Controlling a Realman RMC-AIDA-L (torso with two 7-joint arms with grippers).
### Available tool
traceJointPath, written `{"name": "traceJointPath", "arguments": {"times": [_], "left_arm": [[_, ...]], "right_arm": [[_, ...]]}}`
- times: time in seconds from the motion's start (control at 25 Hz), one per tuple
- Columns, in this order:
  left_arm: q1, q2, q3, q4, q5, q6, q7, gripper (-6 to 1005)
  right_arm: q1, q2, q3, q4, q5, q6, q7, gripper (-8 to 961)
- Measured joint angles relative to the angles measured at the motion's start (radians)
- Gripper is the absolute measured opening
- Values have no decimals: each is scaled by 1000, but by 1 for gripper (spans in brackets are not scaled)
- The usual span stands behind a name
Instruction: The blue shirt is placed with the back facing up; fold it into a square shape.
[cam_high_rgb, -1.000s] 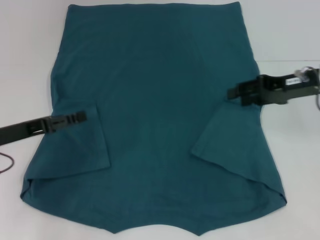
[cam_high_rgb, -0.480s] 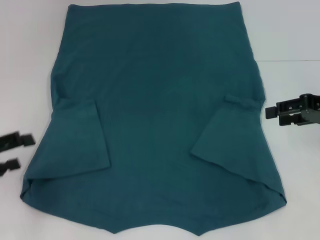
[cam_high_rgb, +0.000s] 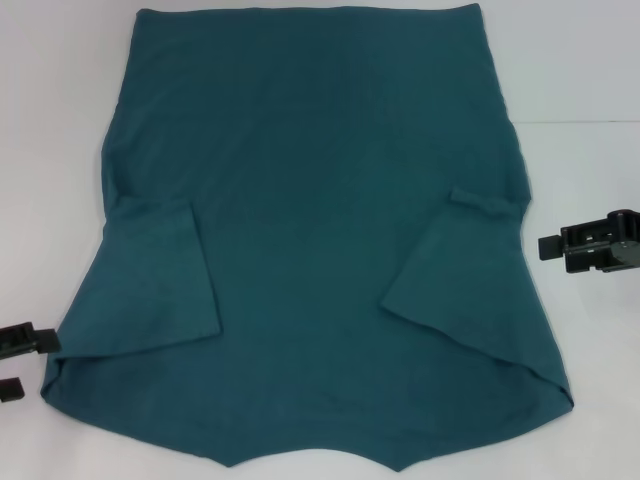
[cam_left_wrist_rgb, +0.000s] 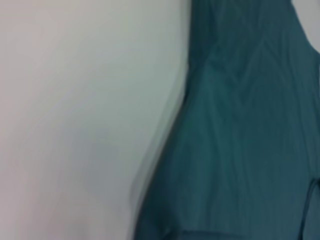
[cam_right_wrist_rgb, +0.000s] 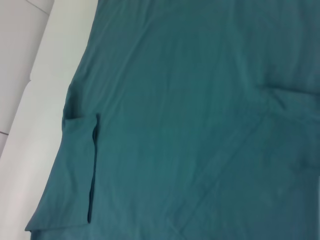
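Observation:
The blue shirt (cam_high_rgb: 320, 200) lies flat on the white table, plain side up, hem at the far edge and collar end nearest me. Both short sleeves are folded inward onto the body, the left sleeve (cam_high_rgb: 165, 280) and the right sleeve (cam_high_rgb: 460, 280). My left gripper (cam_high_rgb: 15, 365) is open and empty at the near left, just off the shirt's shoulder corner. My right gripper (cam_high_rgb: 560, 254) is open and empty on the right, a little outside the shirt's side edge. The left wrist view shows the shirt (cam_left_wrist_rgb: 240, 140) edge against the table; the right wrist view shows the shirt (cam_right_wrist_rgb: 200, 125) with a folded sleeve.
The white table (cam_high_rgb: 580, 60) shows bare on both sides of the shirt. A faint table seam (cam_high_rgb: 590, 122) runs at the right.
Both grippers have let go of the folded sleeves and pulled outward off the shirt. The left one dropped toward the near left corner; the right one moved slightly nearer.

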Motion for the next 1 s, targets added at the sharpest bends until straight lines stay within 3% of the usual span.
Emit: {"name": "traceJointPath", "arguments": {"times": [0.36, 1.0], "left_arm": [[0, -21, 4, -23, 10, -92, -41, 946], [-4, -31, 5, -89, 4, -186, 12, 945]], "right_arm": [[-11, 5, 13, 4, 4, 4, -8, 652], [-11, 4, 48, 4, 6, 5, -10, 646]]}}
